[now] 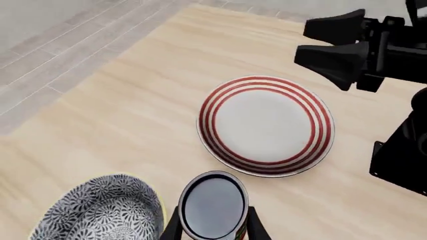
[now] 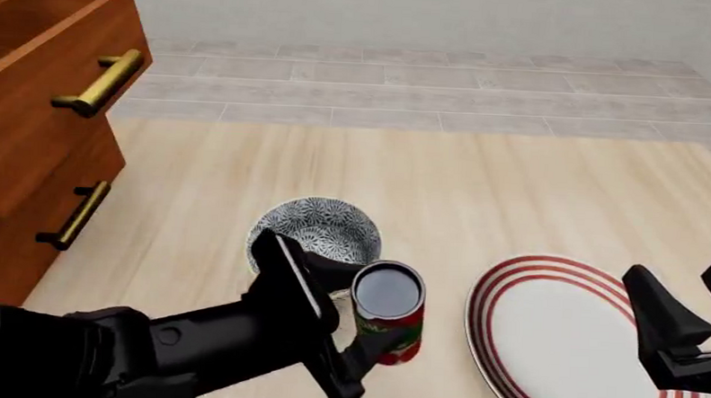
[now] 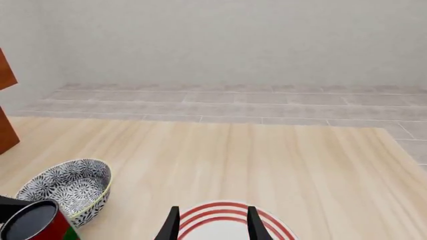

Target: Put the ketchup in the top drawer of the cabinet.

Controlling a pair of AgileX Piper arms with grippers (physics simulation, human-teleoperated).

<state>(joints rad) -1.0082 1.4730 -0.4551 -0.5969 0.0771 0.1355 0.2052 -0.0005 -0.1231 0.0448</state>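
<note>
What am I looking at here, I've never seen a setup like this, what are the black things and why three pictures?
These are computer-simulated pictures of two robot arms at a wooden table. The front view comes from a fixed camera behind the arms; the other two come from cameras mounted just behind each gripper. The black claw at the front view's left is the left gripper, closed around the ketchup, a small red can. The right gripper hangs open above a red-striped plate, holding nothing. A grey patterned bowl sits just behind the can. At the far left stands the cabinet, with its top drawer pulled out.
</note>
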